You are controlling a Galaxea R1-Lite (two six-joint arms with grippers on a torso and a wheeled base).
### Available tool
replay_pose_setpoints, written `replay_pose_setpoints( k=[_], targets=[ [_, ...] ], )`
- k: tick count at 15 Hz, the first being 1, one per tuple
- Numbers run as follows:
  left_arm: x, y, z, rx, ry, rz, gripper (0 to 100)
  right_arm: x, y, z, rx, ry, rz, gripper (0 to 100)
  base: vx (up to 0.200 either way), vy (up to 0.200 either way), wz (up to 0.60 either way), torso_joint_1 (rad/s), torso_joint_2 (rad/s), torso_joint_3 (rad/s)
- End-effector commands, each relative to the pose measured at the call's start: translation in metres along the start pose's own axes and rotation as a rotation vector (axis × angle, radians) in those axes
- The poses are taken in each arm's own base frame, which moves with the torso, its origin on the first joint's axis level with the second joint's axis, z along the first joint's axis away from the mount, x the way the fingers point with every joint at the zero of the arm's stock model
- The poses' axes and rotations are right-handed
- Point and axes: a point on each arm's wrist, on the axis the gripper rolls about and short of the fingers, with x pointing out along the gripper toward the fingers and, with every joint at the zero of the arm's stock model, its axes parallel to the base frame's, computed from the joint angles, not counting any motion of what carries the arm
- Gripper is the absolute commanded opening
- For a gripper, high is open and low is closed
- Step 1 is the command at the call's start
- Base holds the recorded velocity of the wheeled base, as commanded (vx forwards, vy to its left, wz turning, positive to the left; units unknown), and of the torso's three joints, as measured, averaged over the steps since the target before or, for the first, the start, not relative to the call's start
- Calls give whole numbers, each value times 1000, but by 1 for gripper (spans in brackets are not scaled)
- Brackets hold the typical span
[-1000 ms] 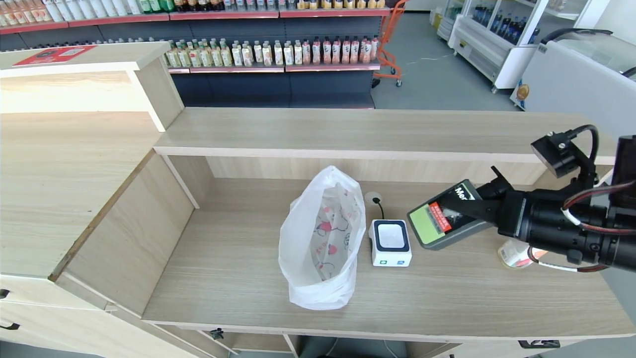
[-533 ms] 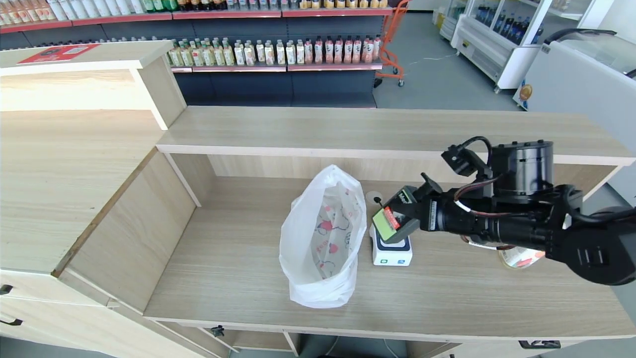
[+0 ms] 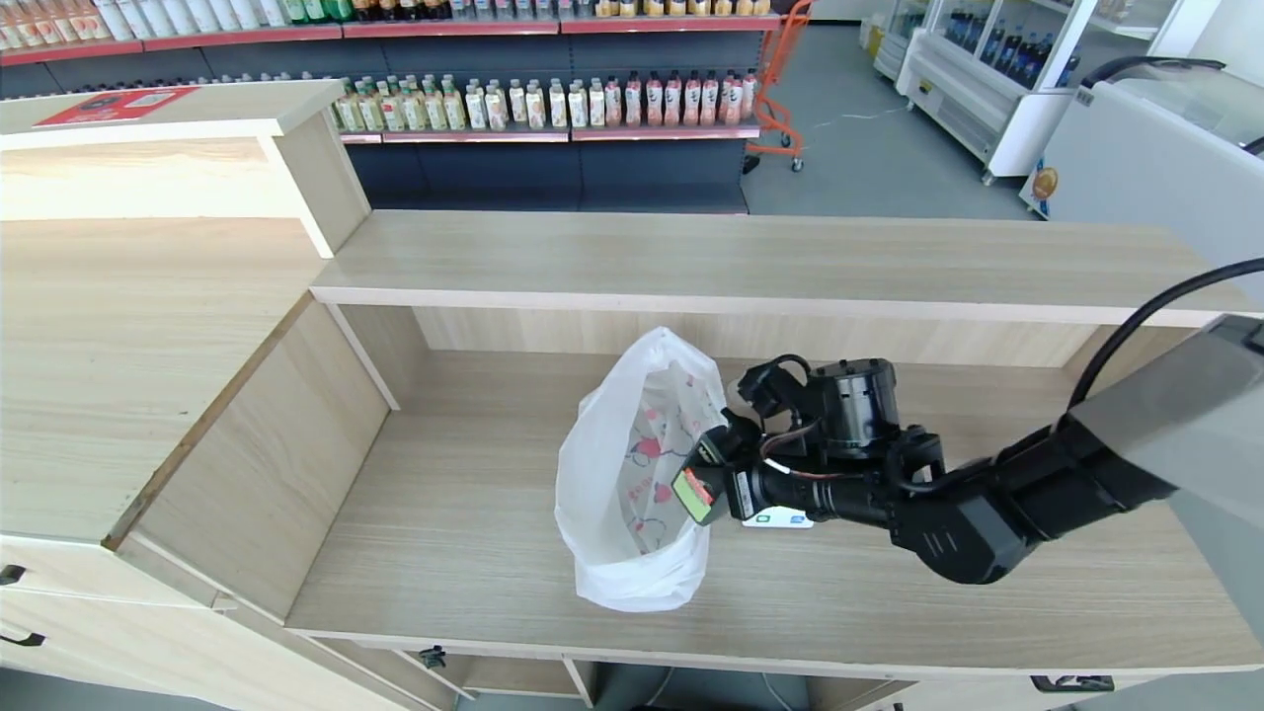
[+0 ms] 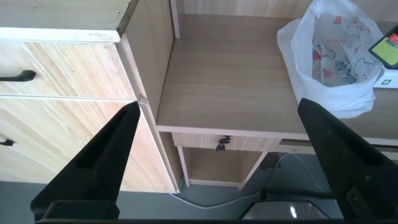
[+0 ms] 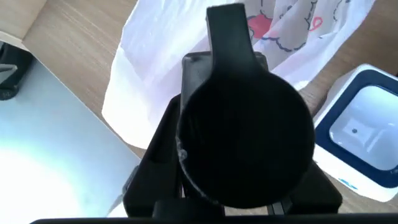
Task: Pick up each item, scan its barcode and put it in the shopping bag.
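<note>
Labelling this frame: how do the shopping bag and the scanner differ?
The shopping bag is soft white plastic with a cartoon print; the scanner is a rigid white block with a dark-framed window. The bag stands tall, mouth open; the scanner sits low. Both rest on the counter.

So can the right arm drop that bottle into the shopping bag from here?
Probably yes: the right gripper holds the bottle at the open rim of the shopping bag, whose mouth faces up, with nothing between them.
</note>
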Motion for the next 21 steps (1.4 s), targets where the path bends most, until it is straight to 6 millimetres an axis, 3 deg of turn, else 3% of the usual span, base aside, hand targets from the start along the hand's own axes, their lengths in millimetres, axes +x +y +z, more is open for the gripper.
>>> replay_pose_setpoints(
  k=[1, 6, 10, 11, 13, 15, 16, 20, 21],
  targets=[
    [0, 0, 0, 0, -1, 0, 100, 38, 0, -26, -71, 24, 0, 0, 0, 0, 0, 0, 0, 0],
    [0, 0, 0, 0, 1, 0, 100, 74, 1, -35, -185, -28, 9, 0, 0, 0, 0, 0, 0, 0],
    [0, 0, 0, 0, 1, 0, 100, 84, -2, -51, -235, -16, 5, 0, 0, 0, 0, 0, 0, 0],
    [0, 0, 0, 0, 1, 0, 100, 85, -1, -52, -237, -30, 8, 100, 0, 0, 0, 0, 0, 0],
    [0, 0, 0, 0, 1, 0, 100, 83, -1, -47, -186, -48, 10, 100, 0, 0, 0, 0, 0, 0],
    [0, 0, 0, 0, -1, 0, 100, 69, 2, -22, -25, -101, 16, 100, 0, 0, 0, 0, 0, 0],
    [0, 0, 0, 0, 1, 0, 100, 52, 3, -4, 100, -120, 22, 100, 0, 0, 0, 0, 0, 0],
    [0, 0, 0, 0, 1, 0, 100, -22, -6, 33, 405, -122, 6, 100, 0, 0, 0, 0, 0, 0],
    [0, 0, 0, 0, -1, 0, 100, -72, -10, 53, 512, -127, 54, 100, 0, 0, 0, 0, 0, 0]
  ],
)
